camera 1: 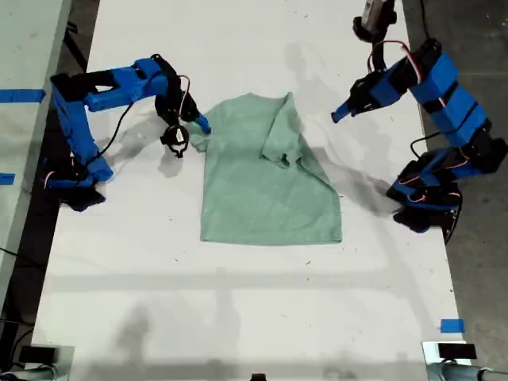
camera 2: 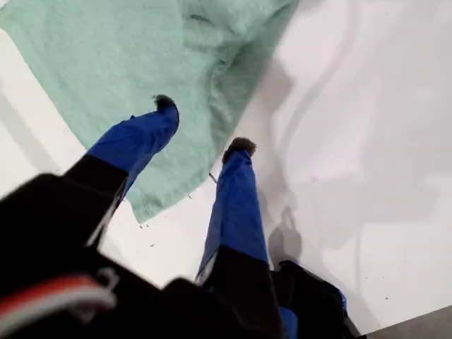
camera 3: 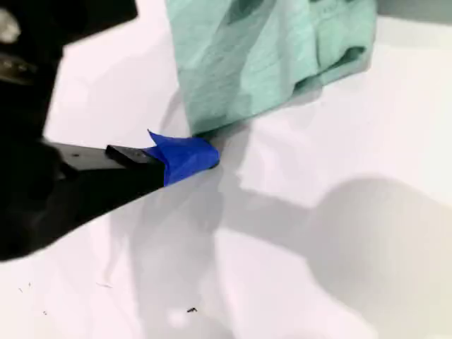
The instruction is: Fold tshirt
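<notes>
One sleeve of the tshirt (camera 1: 266, 171) is folded in. Your first gripper (camera 2: 203, 126) hangs open above it; your second gripper (camera 3: 185, 157) looks closed at the other sleeve, which needs folding next.

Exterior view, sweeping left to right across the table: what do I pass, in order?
blue tape strip → my second gripper, at the shirt's edge → tshirt → my first gripper, jaws open, clear of the cloth
</notes>
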Robot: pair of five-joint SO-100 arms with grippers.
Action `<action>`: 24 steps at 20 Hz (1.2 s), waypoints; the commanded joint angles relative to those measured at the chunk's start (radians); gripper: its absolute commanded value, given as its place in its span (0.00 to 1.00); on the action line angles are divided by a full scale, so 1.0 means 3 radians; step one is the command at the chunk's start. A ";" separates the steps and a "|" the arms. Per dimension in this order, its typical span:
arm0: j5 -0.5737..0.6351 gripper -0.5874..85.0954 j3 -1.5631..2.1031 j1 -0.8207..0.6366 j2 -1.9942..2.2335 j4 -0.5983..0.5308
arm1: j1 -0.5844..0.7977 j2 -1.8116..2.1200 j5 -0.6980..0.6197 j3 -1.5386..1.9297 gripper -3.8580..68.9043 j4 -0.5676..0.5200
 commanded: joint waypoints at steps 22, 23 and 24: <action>0.0077 0.06 -0.2567 0.0777 -0.0757 0.0087 | -0.0087 0.0532 0.0240 0.0583 0.28 -0.0256; 0.0153 0.28 -0.2567 0.0823 -0.0818 0.0077 | -0.0087 0.0537 0.0245 0.0614 0.28 -0.0281; 0.0184 0.42 -0.2567 0.0874 -0.0833 0.0051 | -0.0087 0.0537 0.0245 0.0644 0.28 -0.0312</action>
